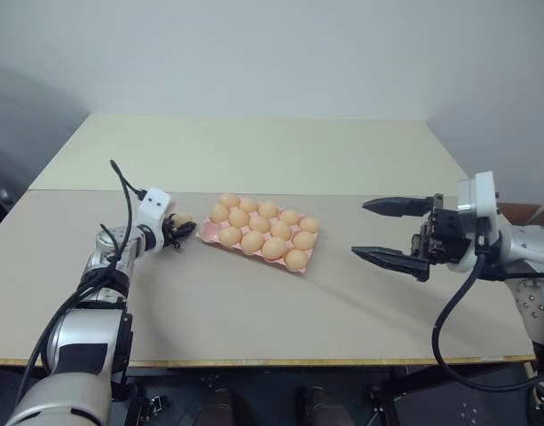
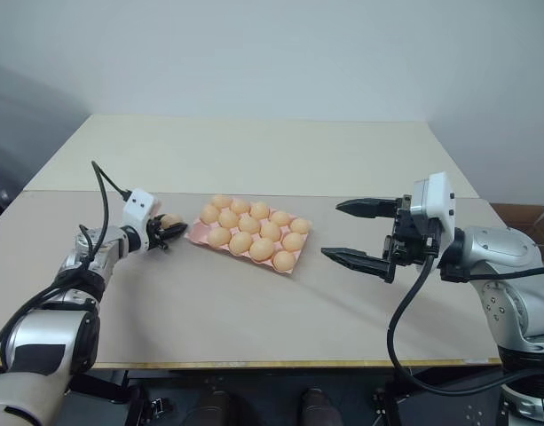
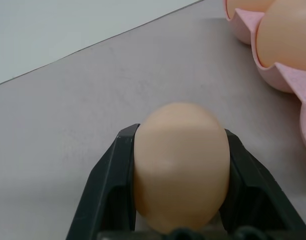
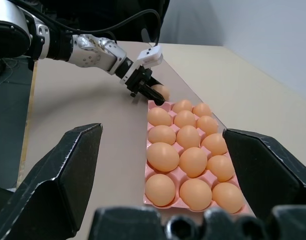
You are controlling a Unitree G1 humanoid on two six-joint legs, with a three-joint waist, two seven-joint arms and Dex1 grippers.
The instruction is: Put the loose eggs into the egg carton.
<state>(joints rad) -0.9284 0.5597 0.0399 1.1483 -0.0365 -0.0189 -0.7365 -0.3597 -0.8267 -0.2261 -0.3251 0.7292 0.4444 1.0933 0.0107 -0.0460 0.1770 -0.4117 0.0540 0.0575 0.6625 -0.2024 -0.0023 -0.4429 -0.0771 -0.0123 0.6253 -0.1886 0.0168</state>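
Observation:
The pink egg carton [image 1: 208, 233] lies in the middle of the table, its cups holding several pale orange eggs [image 1: 252, 240]. Just left of the carton's near-left corner, my left gripper [image 1: 178, 229] sits low over the table, shut on one loose egg [image 3: 180, 165]. That egg stands between the two black fingers [image 3: 110, 190], and the carton's edge [image 3: 287, 80] is close beside it. My right gripper [image 1: 360, 229] hovers open to the right of the carton, pointing toward it with nothing between its fingers [image 4: 68, 175]. Whether the held egg still touches the table is unclear.
The table has a grey front sheet [image 1: 254, 311] and a paler back half [image 1: 254, 151]. Its front edge [image 1: 298, 362] runs close below my arms. A brown box [image 1: 523, 213] shows past the table's right side.

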